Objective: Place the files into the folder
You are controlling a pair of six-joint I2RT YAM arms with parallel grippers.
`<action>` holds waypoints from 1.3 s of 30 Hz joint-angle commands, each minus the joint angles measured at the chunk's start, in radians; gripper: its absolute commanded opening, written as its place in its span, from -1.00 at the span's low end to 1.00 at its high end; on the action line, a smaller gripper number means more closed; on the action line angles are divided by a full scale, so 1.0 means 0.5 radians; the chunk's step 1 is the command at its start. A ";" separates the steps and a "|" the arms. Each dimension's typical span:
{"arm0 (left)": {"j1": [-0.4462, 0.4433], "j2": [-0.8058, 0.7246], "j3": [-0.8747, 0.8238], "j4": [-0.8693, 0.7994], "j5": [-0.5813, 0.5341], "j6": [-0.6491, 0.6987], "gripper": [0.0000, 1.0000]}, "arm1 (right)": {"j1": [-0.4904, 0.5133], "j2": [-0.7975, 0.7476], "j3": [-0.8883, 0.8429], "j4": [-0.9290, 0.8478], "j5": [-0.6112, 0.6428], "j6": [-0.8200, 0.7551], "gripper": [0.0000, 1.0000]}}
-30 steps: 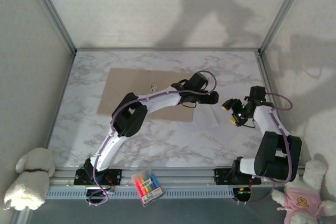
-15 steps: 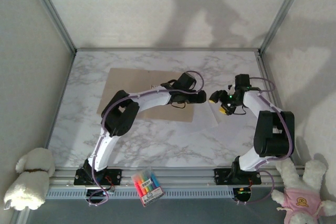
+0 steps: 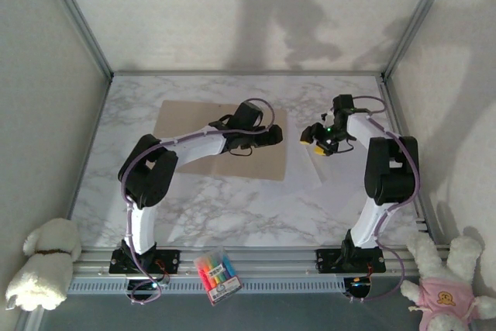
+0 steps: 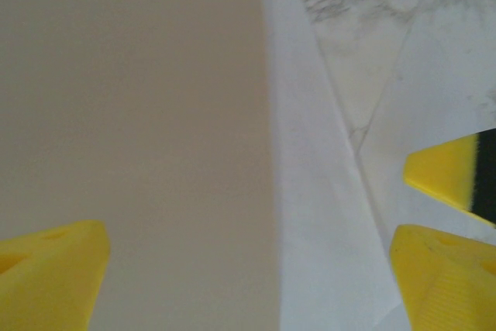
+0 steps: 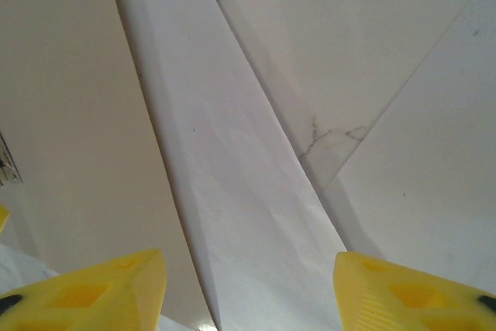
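The left arm draws back and the right arm reaches farther across the marble worktop (image 3: 232, 218), left gripper (image 3: 273, 136) and right gripper (image 3: 310, 139) spread empty, white paper sheets (image 3: 304, 172) lying outside the tan cardboard folder (image 3: 186, 118).

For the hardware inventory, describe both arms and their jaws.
The left arm and right arm match: white shells, bulky black joints, a lilac cable looped along each. The jaws are yellow wedges with black patches.
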State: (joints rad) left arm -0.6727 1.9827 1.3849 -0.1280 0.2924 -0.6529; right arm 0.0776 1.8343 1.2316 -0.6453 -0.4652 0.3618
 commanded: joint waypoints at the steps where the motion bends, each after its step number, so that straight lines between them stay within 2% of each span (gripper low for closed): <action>1: 0.002 -0.052 -0.041 0.041 0.034 -0.017 0.86 | 0.003 0.040 0.063 -0.168 0.057 -0.096 0.18; 27: 0.002 0.043 -0.127 0.146 0.167 -0.046 0.86 | 0.039 0.184 0.068 -0.228 0.142 -0.181 0.19; 39: 0.001 0.081 -0.106 0.162 0.183 -0.074 0.86 | 0.050 0.247 0.100 -0.280 0.071 -0.252 0.20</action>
State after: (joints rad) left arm -0.6731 1.9999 1.3270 -0.0692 0.3714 -0.6746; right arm 0.0906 1.9285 1.2549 -0.7494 -0.4156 0.2672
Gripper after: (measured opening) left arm 0.930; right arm 0.596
